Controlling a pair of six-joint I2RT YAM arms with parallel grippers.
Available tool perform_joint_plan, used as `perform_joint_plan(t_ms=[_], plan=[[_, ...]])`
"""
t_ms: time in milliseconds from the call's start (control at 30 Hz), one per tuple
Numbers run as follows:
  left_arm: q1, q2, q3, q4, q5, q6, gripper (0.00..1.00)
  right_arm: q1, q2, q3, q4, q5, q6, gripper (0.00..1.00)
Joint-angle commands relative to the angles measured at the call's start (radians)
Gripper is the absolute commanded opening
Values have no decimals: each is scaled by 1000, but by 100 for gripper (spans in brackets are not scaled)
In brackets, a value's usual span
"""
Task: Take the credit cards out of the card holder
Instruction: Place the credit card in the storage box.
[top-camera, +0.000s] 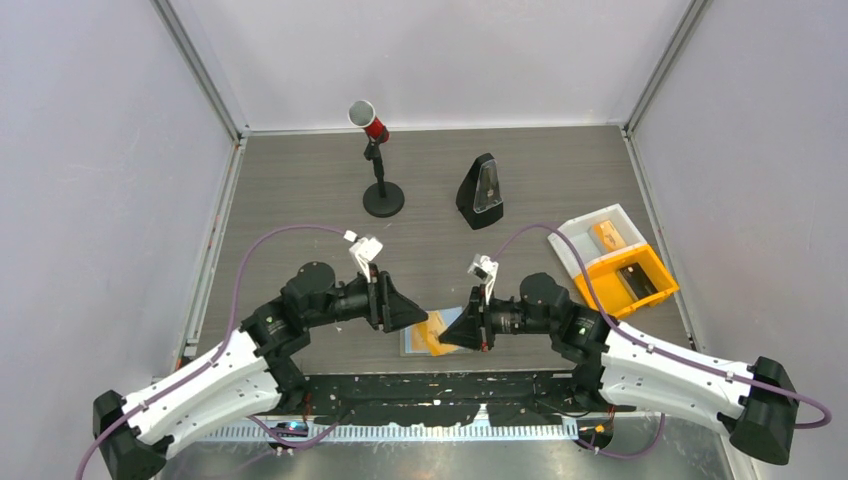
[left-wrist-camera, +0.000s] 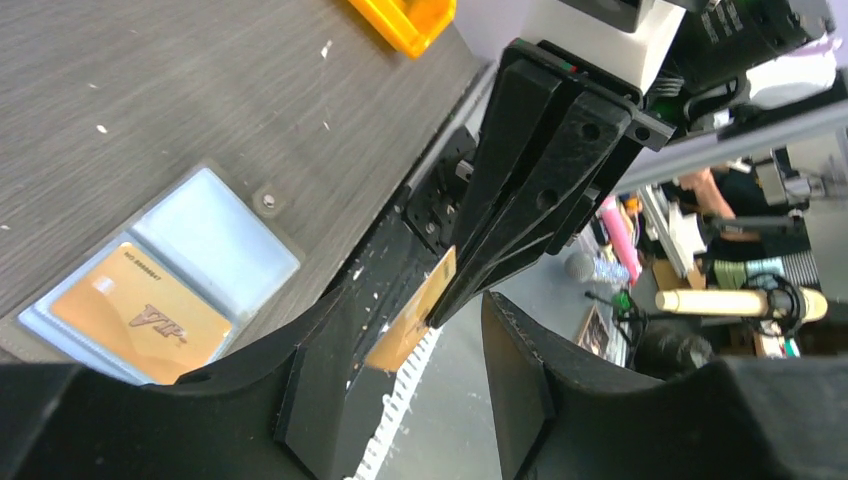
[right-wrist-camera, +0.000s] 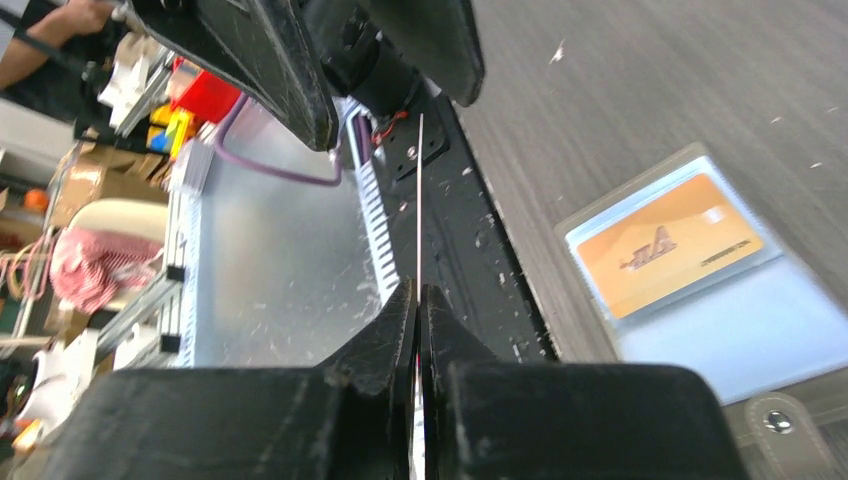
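Tabletop (top-camera: 300, 200): one holder (left-wrist-camera: 215, 235), two orange cards (right-wrist-camera: 668, 255)

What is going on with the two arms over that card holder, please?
The right gripper is shut on an orange card and holds it on edge above the card holder. The left gripper is open, with its fingers on either side of that card, so this looks like a handover. A second orange card sits in the holder, which lies unfolded on the table.
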Motion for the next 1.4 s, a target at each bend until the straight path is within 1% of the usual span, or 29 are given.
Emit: perform_joint_plan(t_ms=[0, 100, 200, 233, 300, 367, 400, 433, 467, 500, 533, 567, 600, 667, 733, 800, 867, 933, 1067, 1133, 1167, 1200, 1233, 1300, 1367], plan=[[-1, 71, 72, -12, 161, 85, 52, -2, 38, 44, 41, -154, -30, 5], [-1, 101, 84, -15, 186, 103, 51, -2, 60, 46, 60, -174, -25, 5], [-1, 133, 90, -3, 231, 113, 48, -2, 72, 48, 64, -179, -22, 7], [-1, 142, 89, 2, 245, 113, 44, -2, 76, 48, 65, -179, -20, 7], [-1, 158, 89, 10, 265, 115, 31, -2, 79, 50, 64, -171, -15, 10], [-1, 167, 86, 16, 274, 114, 16, -2, 76, 52, 56, -151, -7, 17], [-1, 168, 83, 22, 270, 109, 10, -2, 73, 52, 51, -112, 1, 23], [-1, 166, 83, 23, 256, 104, 3, -3, 62, 53, 36, -81, 5, 26], [0, 162, 82, 17, 236, 103, 0, -3, 54, 51, 31, -65, 15, 35], [0, 159, 84, 8, 211, 103, 0, -4, 36, 45, 28, -30, 22, 40], [0, 155, 86, -11, 178, 104, 0, -5, 18, 41, 27, -13, 40, 51], [2, 149, 86, -19, 144, 101, 0, -9, 7, 31, 27, 24, 60, 56], [5, 144, 85, -18, 125, 95, 0, -12, -10, 26, 28, 40, 70, 64], [18, 132, 77, 14, 104, 68, 0, -13, -38, 15, 21, 100, 104, 71], [28, 112, 65, 55, 78, 34, 0, -14, -66, 2, 20, 161, 146, 74], [32, 89, 48, 81, 25, -10, 0, -14, -94, -14, 23, 226, 193, 75], [32, 64, 10, 174, -26, -76, 0, -14, -122, -38, 19, 292, 240, 75], [32, 52, -15, 238, -48, -126, 0, -14, -154, -54, 13, 375, 278, 74], [32, 43, -35, 272, -85, -159, 0, -15, -210, -85, 47, 415, 325, 72], [32, 39, -44, 282, -103, -169, 0, -13, -223, -96, 72, 411, 346, 68], [32, 37, -49, 289, -110, -174, 0, -14, -223, -98, 81, 410, 353, 63], [32, 35, -55, 297, -120, -183, 0, -14, -220, -100, 96, 406, 367, 60], [32, 34, -62, 306, -129, -190, 0, -14, -216, -101, 117, 402, 375, 53], [32, 31, -75, 324, -144, -203, 0, -14, -206, -108, 153, 390, 395, 46], [32, 29, -83, 342, -150, -211, 0, -13, -191, -110, 177, 385, 413, 42]])
